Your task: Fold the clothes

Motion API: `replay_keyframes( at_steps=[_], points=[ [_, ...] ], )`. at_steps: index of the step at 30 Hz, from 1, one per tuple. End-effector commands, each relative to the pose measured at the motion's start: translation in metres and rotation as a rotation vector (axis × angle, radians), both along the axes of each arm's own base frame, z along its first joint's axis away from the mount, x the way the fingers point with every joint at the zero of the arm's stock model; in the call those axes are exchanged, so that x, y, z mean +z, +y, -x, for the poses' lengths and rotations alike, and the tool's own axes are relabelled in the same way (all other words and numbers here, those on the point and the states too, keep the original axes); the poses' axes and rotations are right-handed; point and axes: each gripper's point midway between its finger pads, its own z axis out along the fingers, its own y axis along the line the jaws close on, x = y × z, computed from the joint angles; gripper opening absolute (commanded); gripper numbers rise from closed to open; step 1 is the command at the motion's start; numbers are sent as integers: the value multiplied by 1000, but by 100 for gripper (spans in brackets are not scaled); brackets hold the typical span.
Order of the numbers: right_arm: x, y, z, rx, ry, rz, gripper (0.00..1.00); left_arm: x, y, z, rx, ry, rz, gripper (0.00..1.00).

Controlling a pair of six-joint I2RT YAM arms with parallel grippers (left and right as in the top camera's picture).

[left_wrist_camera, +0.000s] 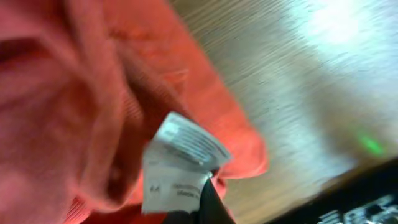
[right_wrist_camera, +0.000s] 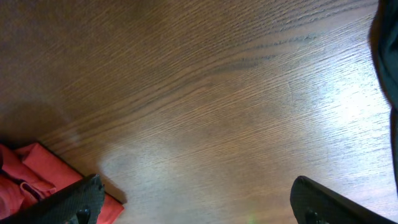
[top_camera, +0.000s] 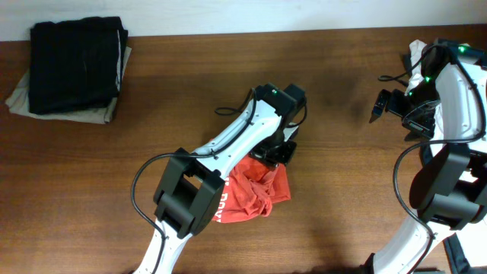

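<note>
The clothes, a red-orange T-shirt, lie crumpled on the wooden table a little below its middle. My left gripper is down at the shirt's upper right edge. In the left wrist view the red cloth fills the left side, and a white care label sits right against the dark fingertip of the left gripper, which is shut on the cloth. My right gripper hangs open over bare wood at the far right. The right wrist view shows its fingers wide apart, with a corner of the shirt at the lower left.
A folded pile of black and beige garments lies at the table's back left corner. Something white sits behind the right arm at the back right. The left arm's cable loops over the table's middle.
</note>
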Motion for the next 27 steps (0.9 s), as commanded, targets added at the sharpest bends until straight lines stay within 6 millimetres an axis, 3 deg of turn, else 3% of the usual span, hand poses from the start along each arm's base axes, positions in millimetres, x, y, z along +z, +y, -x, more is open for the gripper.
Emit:
replay_keyframes(
  at_steps=[1, 5, 11, 13, 14, 16, 19, 20, 21, 22, 24, 27],
  points=[
    [14, 0, -2, 4, -43, 11, 99, 7, -26, 8, -33, 46, 129, 0],
    [14, 0, -2, 4, -43, 11, 99, 4, -45, 8, -68, 1, 169, 0],
    [14, 0, -2, 4, -43, 11, 99, -15, -79, 31, -160, -17, 195, 1],
    [14, 0, -2, 4, -43, 11, 99, -15, -82, 41, -180, -9, 188, 20],
    [14, 0, -2, 4, -43, 11, 99, -15, -83, 43, -184, -7, 187, 22],
    [14, 0, -2, 4, -43, 11, 99, -7, -82, 41, -186, -7, 187, 24],
    [14, 0, -2, 4, -43, 11, 99, 33, -78, 28, -222, -56, 194, 25],
    [14, 0, -2, 4, -43, 11, 99, 57, -65, 13, -208, -119, 145, 47],
    [14, 0, -2, 4, -43, 11, 99, 74, -51, 2, -190, -159, 107, 93],
    [14, 0, -2, 4, -43, 11, 99, 83, -40, -6, -171, -180, 83, 99],
    [14, 0, -2, 4, -43, 11, 99, 89, -14, -27, -114, -201, 41, 96],
    [14, 0, -2, 4, -43, 11, 99, 69, 11, -35, -47, -100, 10, 31]
  ],
)
